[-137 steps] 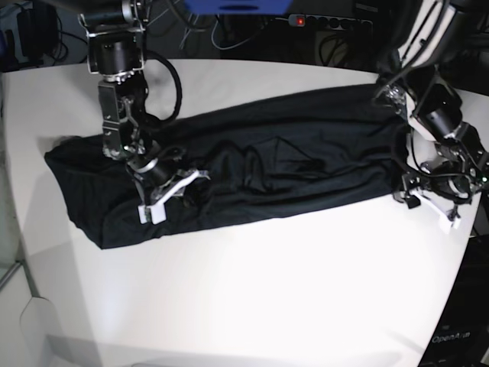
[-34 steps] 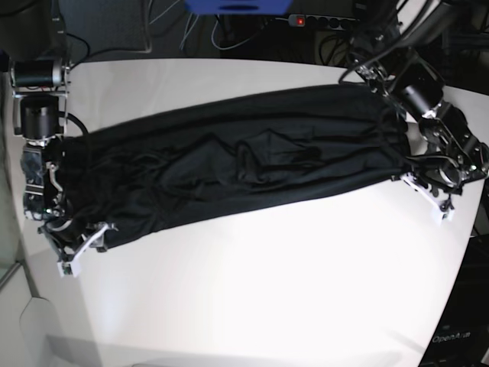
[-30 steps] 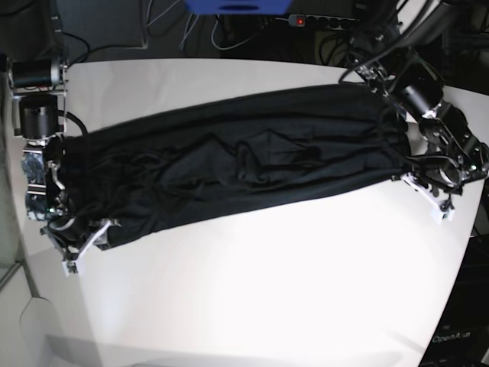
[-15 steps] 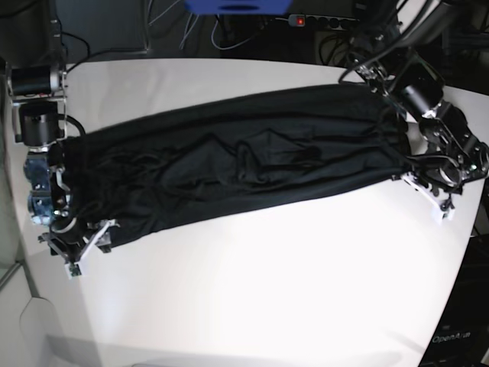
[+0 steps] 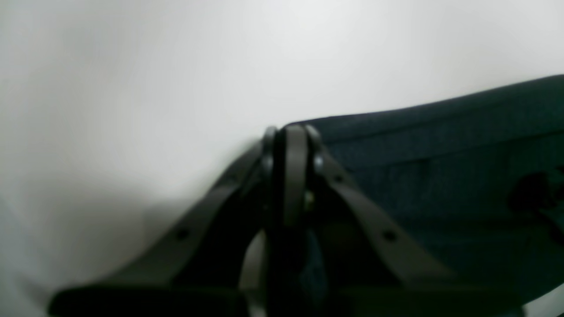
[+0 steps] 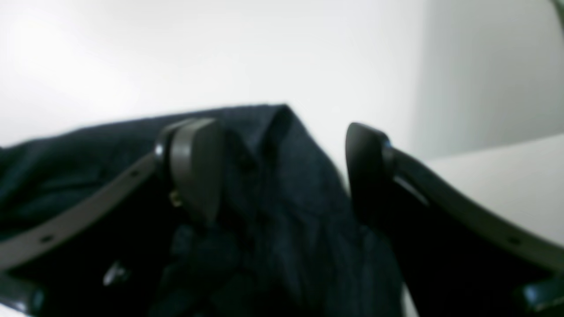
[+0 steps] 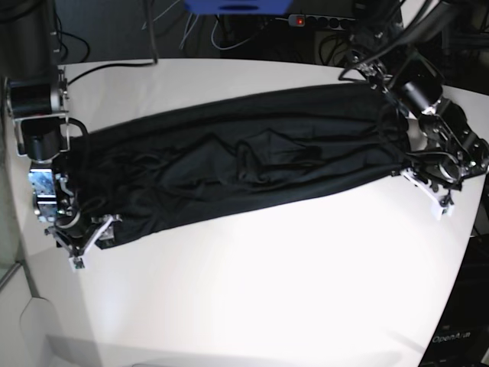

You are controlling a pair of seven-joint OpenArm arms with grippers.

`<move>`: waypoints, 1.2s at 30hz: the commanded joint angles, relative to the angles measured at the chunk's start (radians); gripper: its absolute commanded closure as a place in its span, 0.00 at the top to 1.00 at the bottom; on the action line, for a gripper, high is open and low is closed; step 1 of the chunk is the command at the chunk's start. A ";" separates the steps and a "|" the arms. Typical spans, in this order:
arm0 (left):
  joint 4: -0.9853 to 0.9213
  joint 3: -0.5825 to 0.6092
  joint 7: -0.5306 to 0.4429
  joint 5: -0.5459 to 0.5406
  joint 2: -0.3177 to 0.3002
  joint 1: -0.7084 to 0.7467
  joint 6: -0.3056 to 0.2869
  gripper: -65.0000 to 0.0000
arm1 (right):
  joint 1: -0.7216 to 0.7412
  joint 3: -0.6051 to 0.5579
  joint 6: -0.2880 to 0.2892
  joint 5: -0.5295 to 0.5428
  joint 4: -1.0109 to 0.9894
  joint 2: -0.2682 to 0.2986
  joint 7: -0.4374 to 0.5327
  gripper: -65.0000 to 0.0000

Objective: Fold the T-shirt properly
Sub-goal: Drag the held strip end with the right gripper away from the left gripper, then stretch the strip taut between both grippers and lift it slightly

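Observation:
The black T-shirt lies stretched in a long band across the white table. At its left end my right gripper stands open. In the right wrist view the fingers of the right gripper straddle a loose corner of the T-shirt without pinching it. At the right end my left gripper is shut. The left wrist view shows my left gripper closed, its tips pressed together on the corner of the T-shirt.
The table's left edge runs just beside my right arm, and its right edge beside my left arm. A power strip and cables lie behind the table. A dark cabinet stands at the lower right.
My right gripper has opened wider and let the shirt's left end lie loose, shifting slightly inward. The left gripper and the shirt have stayed put.

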 commanded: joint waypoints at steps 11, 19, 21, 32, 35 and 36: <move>0.019 0.002 -0.010 -0.010 -0.013 -0.021 0.001 0.00 | 0.053 0.005 0.079 -0.001 -0.059 0.013 0.006 0.35; 0.019 0.008 -0.012 -0.010 -0.015 -0.021 0.001 0.00 | 0.053 0.011 0.079 0.002 -0.058 0.016 0.006 0.05; 0.019 0.008 -0.012 -0.010 -0.015 -0.021 0.001 0.00 | 0.053 0.011 0.079 0.002 -0.055 0.018 0.010 0.04; 0.063 0.010 -0.009 -0.010 -0.022 -0.028 0.001 0.00 | 0.055 0.142 0.077 0.002 -0.053 0.019 0.013 0.04; 0.128 0.019 0.002 -0.012 -0.013 -0.024 0.001 0.00 | 0.055 0.142 0.077 0.002 -0.053 0.021 0.013 0.04; 0.144 0.036 0.002 -0.012 -0.013 -0.022 0.001 0.00 | 0.055 0.143 0.077 0.002 -0.053 0.021 0.013 0.04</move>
